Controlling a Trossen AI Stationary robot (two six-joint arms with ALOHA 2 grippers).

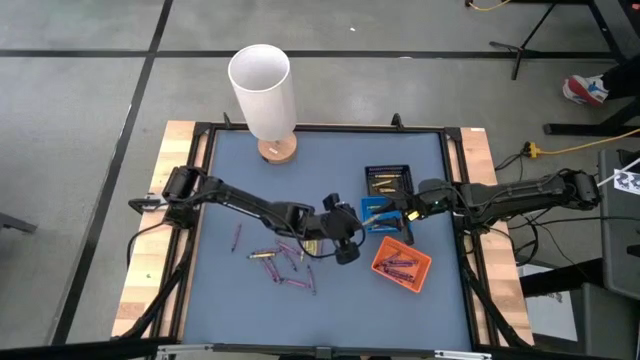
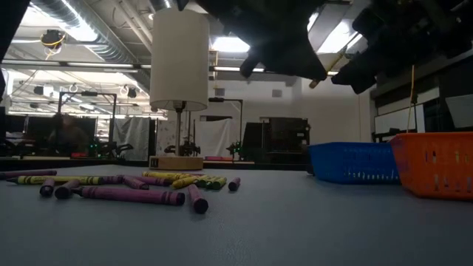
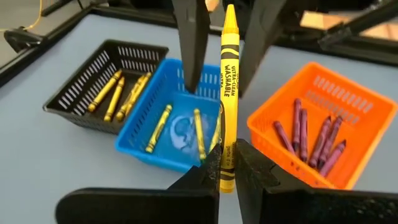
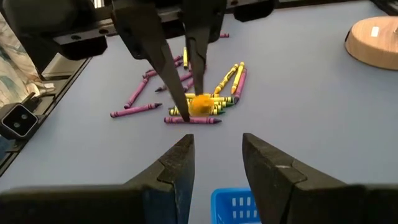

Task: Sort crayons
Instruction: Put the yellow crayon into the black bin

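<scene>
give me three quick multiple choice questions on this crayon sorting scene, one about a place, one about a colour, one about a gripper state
1. Where do the loose crayons lie in the high view?
A. on the table, on the left arm's side of the trays
B. inside the black tray
C. under the lamp

2. What colour are the crayons in the orange tray?
A. yellow
B. purple
C. green

3. What is the left gripper doing?
A. hanging open and empty
B. shut on a purple crayon
C. shut on a yellow crayon

Answers: 1 A, the high view shows them scattered on the blue mat beside the left arm. 2 B, the left wrist view shows only purple sticks in it. 3 C, the left wrist view shows the yellow crayon upright between its fingers, while the right gripper is open.
</scene>
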